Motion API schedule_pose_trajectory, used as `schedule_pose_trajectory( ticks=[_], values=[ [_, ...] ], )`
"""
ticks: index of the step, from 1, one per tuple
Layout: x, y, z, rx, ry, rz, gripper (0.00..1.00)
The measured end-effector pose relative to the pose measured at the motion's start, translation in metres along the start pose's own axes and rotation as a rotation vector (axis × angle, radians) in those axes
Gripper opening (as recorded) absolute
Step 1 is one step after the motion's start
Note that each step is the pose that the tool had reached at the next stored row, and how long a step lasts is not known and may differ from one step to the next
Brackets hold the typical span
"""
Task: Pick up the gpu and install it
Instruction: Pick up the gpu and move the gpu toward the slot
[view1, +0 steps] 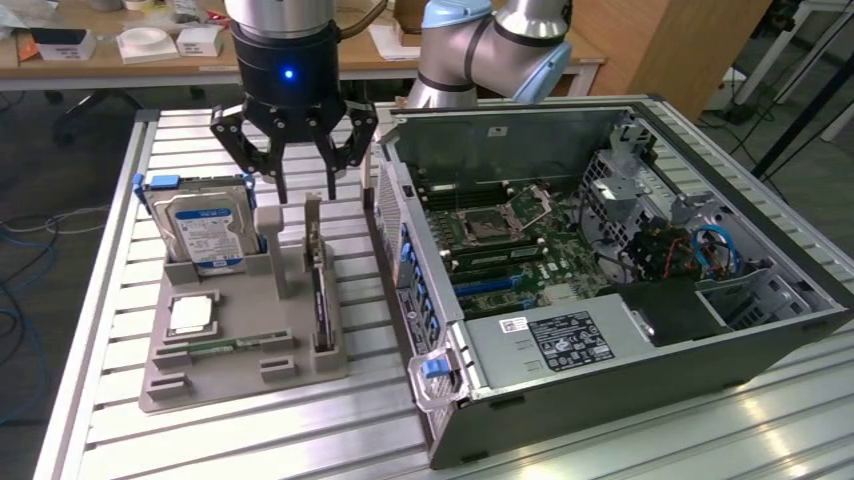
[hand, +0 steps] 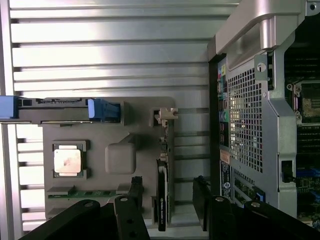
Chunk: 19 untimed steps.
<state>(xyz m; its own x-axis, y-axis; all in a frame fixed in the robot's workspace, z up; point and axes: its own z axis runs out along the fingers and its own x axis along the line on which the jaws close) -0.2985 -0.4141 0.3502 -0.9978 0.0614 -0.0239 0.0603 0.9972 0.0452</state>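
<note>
the gpu (view1: 322, 305) stands on its long edge in a slot of the grey tray (view1: 220, 390), on the side of the tray nearest the case (view1: 641, 395), with its pale bracket (view1: 312, 215) at the far end, up toward the arm. its long axis runs along the tray's length, roughly parallel to the case's side wall. the gripper (view1: 307, 185) hangs above the bracket end, jaws open but not all the way and holding nothing. what matters here is the line-up: from the wrist camera the card reads as a thin dark strip running straight down the gap between the two fingers (hand: 134, 200), one finger off each flat face, so the jaws sit square across its thin dimension. the strip looks a touch nearer one finger than the other, though not by much. in the exterior view the fingertips appear clear of the card's top edge; i judge no contact, but i can't be sure of the height. further out, on the exterior view's left, the hard drive (view1: 200, 235) stands in its own slot, well apart from the jaws.
</note>
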Motion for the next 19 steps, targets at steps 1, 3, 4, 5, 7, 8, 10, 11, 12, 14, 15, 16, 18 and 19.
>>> schedule_pose_trajectory(
  ticks=[1, 3, 4, 5, 7, 8, 10, 11, 12, 14, 15, 16, 18, 19],
  values=[
    [0.0, 0.0, 0.0, 0.0, 0.0, 0.0, 0.53],
    [0.0, 0.0, 0.0, 0.0, 0.0, 0.0, 0.53],
    [0.0, 0.0, 0.0, 0.0, 0.0, 0.0, 0.53],
    [0.0, 0.0, 0.0, 0.0, 0.0, 0.0, 0.53],
    [0.0, 0.0, 0.0, 0.0, 0.0, 0.0, 0.53],
    [0.0, 0.0, 0.0, 0.0, 0.0, 0.0, 0.53],
    [0.0, 0.0, 0.0, 0.0, 0.0, 0.0, 0.53],
    [0.0, 0.0, 0.0, 0.0001, 0.0001, 0.0, 0.53],
    [0.0, 0.0, 0.0, 0.0, 0.0, 0.0, 0.53],
    [0.0, 0.0, 0.0, 0.0, 0.0, 0.0, 0.53],
    [0.0, 0.0, 0.0, 0.0, 0.0, 0.0, 0.53],
    [0.0, 0.0, 0.0001, 0.0001, 0.0001, 0.0, 0.53],
    [0.0, 0.0, 0.0007, -0.0001, -0.0001, 0.0, 0.53],
    [0.0, 0.0, 0.0011, -0.0001, -0.0001, 0.0, 0.53]
  ],
)
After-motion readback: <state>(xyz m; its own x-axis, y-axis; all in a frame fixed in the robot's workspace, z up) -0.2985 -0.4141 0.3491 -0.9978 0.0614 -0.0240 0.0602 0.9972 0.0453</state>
